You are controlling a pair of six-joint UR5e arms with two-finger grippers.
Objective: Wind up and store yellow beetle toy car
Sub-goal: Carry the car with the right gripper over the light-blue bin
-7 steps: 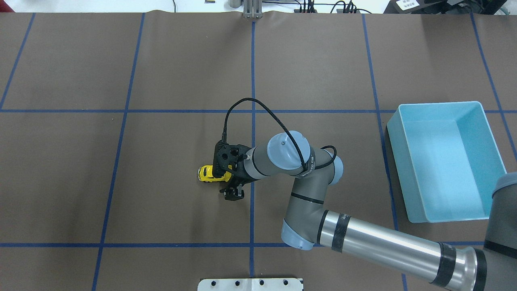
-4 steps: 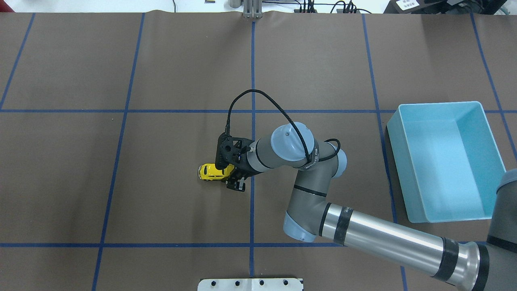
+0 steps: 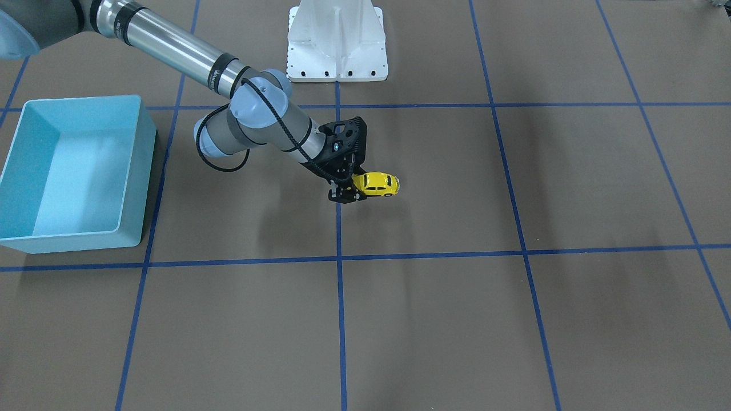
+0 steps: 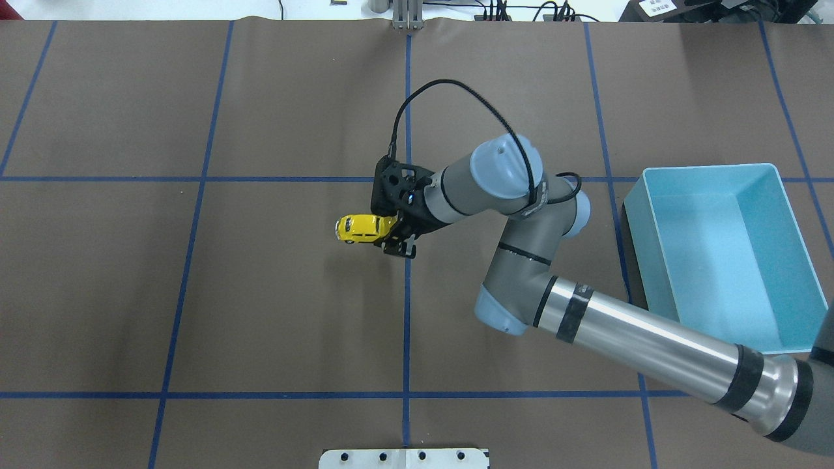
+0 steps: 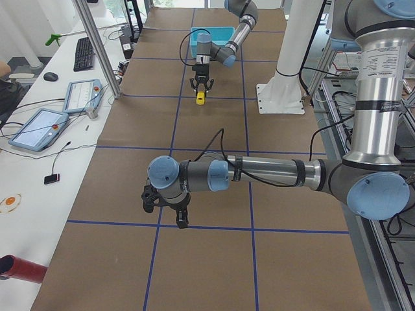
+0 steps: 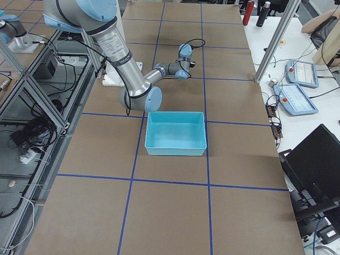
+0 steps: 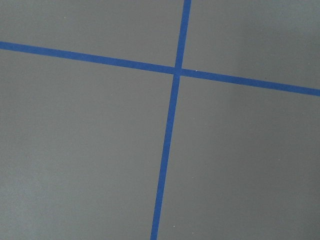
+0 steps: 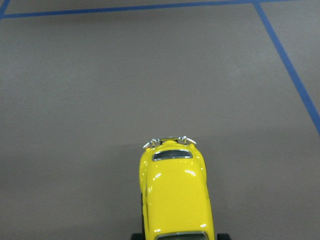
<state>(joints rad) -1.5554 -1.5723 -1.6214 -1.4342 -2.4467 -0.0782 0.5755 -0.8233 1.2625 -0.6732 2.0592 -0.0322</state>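
The yellow beetle toy car [image 4: 360,228] is clamped at one end in my right gripper [image 4: 391,238], which is shut on it near the table's middle. The front-facing view shows the car [image 3: 377,184] sticking out sideways from the gripper [image 3: 349,192], with a faint shadow on the mat below. In the right wrist view the car's glossy roof [image 8: 174,195] fills the lower middle, above bare mat. My left gripper [image 5: 166,216] hangs low over the mat in the exterior left view only; it is open.
A light blue bin [image 4: 640,254] stands to the right of the held car, nothing in it; it also appears at the left in the front-facing view [image 3: 144,171]. Blue tape lines grid the brown mat. A white arm base [image 3: 337,43] sits at the robot's edge.
My right gripper has carried the car up off the mat and away from the robot, slightly to the right in the overhead view. The bin has not moved.
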